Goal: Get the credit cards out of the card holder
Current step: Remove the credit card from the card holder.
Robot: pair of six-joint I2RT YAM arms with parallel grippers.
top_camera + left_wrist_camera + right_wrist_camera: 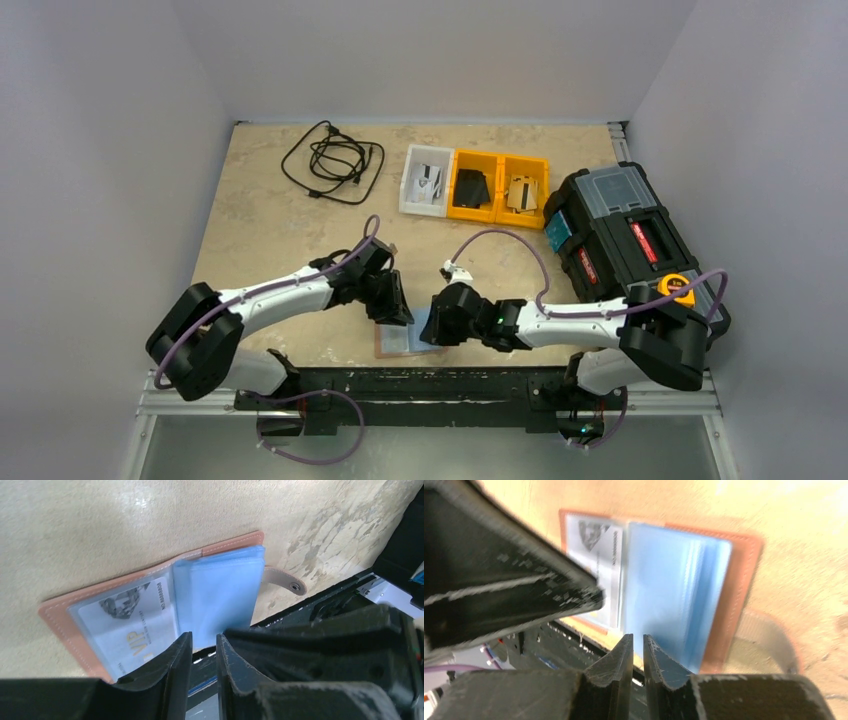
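The reddish-brown card holder lies open and flat at the table's near edge, between both grippers. In the left wrist view its leather cover frames a clear sleeve holding a grey-silver credit card marked VIP, beside a stack of light blue sleeves. A separate light blue card cannot be told apart from them. My left gripper hovers over the holder, open by a small gap, nothing in it. My right gripper sits at the blue sleeves' edge, open by a narrow slit, empty.
The holder's strap with a snap sticks out to one side. At the back lie a black cable, a white bin and two yellow bins. A black toolbox with a yellow tape measure stands right. A black rail borders the near edge.
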